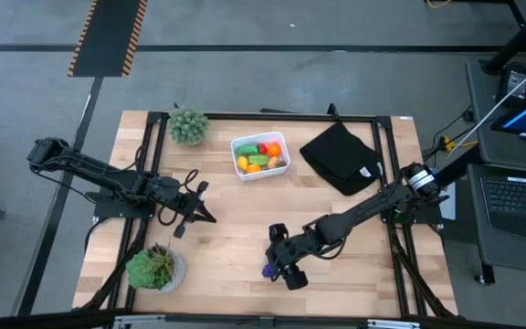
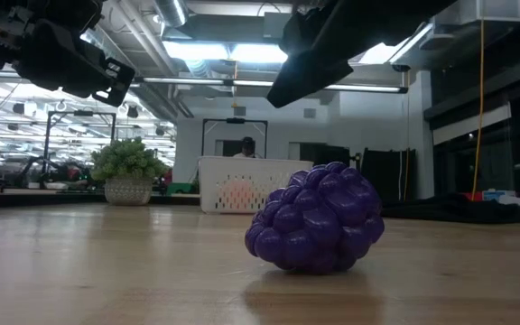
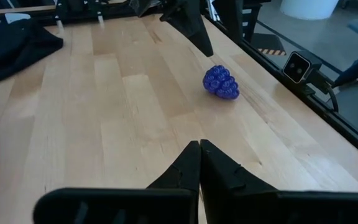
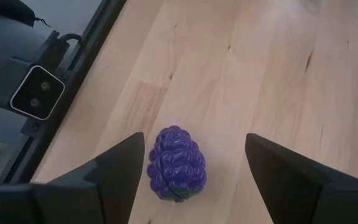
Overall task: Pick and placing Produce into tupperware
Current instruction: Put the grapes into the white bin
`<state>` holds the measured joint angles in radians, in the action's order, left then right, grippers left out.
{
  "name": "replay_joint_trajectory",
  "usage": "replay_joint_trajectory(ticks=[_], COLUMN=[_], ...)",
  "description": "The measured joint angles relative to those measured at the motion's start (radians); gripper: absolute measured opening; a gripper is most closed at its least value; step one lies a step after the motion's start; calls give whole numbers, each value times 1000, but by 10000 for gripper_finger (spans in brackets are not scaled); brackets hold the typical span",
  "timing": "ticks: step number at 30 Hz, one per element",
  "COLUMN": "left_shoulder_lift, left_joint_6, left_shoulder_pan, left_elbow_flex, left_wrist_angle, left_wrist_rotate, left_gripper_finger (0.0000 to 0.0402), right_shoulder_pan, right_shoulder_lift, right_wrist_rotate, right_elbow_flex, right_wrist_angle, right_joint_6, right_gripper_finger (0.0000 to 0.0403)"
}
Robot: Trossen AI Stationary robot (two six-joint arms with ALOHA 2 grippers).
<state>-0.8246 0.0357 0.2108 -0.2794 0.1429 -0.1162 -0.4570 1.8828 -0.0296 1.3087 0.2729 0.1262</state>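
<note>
A purple grape bunch (image 1: pixel 268 270) of the produce lies on its side on the wooden table close to the near edge; it also shows in the low view (image 2: pixel 315 219) and in both wrist views (image 3: pixel 221 82) (image 4: pixel 176 163). My right gripper (image 4: pixel 194 144) hovers open above it, slanting down, one finger on each side and clear of it. The white tupperware (image 1: pixel 239 144) stands at the far middle and holds yellow, orange, red and green produce (image 1: pixel 261 156). My left gripper (image 3: pixel 199 147) is shut on nothing, above the table's left middle (image 1: pixel 210 217).
A black folded cloth (image 1: pixel 341 157) lies to the right of the tub. Two potted plants stand at the far left (image 1: pixel 188 125) and near left (image 1: pixel 156 268). A small camera (image 4: pixel 37 92) sits on the frame at the near edge. Bare wood lies between the grapes and the tub.
</note>
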Motion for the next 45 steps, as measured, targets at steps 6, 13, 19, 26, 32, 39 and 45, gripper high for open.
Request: replay_joint_trajectory(ticks=[6,13,19,26,32,39,45], left_shoulder_lift=[0,0,0,0,0,0,0], left_joint_6=[0,1,1,0,0,0,0], left_shoulder_pan=[0,0,0,0,0,0,0], left_elbow_flex=[0,0,0,0,0,0,0], left_wrist_angle=[0,0,0,0,0,0,0], left_wrist_rotate=[0,0,0,0,0,0,0], left_gripper_finger=[11,30,46,62,74,87,96], right_shoulder_pan=[0,-3,-6,-17,-18,-18,-18], right_shoulder_lift=[0,0,51,131,152,152,152], right_wrist_rotate=[7,7,7,5,6,6,6], right_elbow_flex=[0,-1,-1,-2,-2,-2,-2], right_wrist_angle=[1,1,-16,-15,-24,-37,-38], right_joint_6=[-1,-1,-27,-112,-69,25,27], right_gripper_finger=[283,315,333,334,334,334,334])
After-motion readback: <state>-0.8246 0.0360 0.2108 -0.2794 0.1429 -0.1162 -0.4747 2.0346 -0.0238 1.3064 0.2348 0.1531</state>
